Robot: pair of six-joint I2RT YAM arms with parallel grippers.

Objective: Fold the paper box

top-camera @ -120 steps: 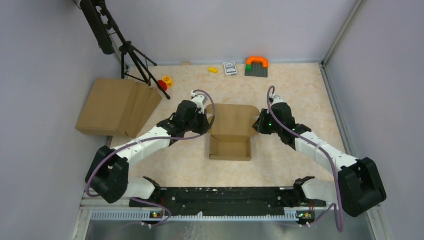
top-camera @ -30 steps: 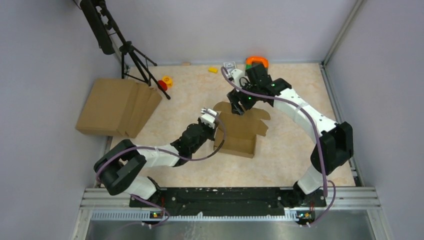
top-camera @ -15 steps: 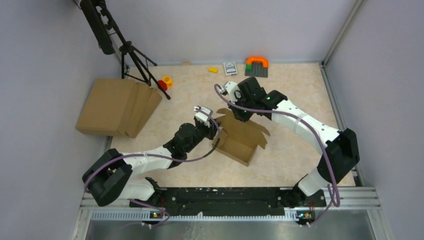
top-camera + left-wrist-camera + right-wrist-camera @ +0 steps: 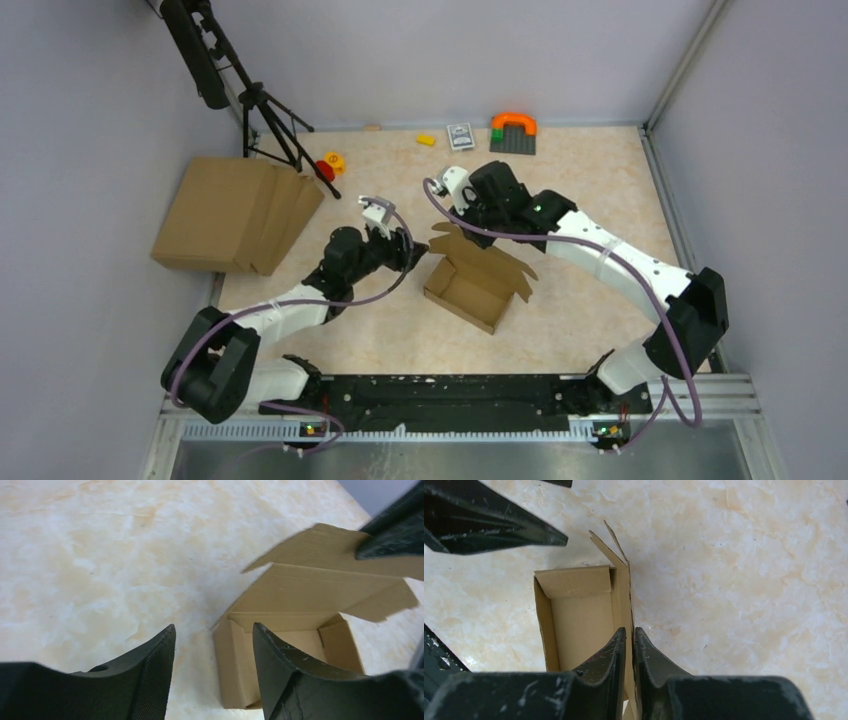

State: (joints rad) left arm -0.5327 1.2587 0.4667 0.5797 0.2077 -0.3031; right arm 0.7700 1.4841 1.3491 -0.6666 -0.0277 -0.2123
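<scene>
The paper box [image 4: 478,288] is a small brown open tray in the middle of the table, turned at an angle, with its lid panel and tabs raised along the far side. My right gripper [image 4: 468,226] is shut on the thin edge of that raised panel. In the right wrist view its tips [image 4: 630,629] pinch the cardboard beside the open tray [image 4: 579,615]. My left gripper [image 4: 404,250] stands open just left of the box and apart from it. In the left wrist view, bare table shows between the left gripper's [image 4: 214,626] fingers, with the box [image 4: 300,600] ahead to the right.
A pile of flat brown cardboard [image 4: 235,212] lies at the left, with a black tripod [image 4: 265,110] behind it. Red and yellow toys [image 4: 330,165], a yellow brick [image 4: 426,139], a card deck [image 4: 460,135] and a green plate with an orange arch [image 4: 513,133] line the back wall.
The left gripper has opened beside the box. The right gripper has closed on the raised panel, and the box has turned.
</scene>
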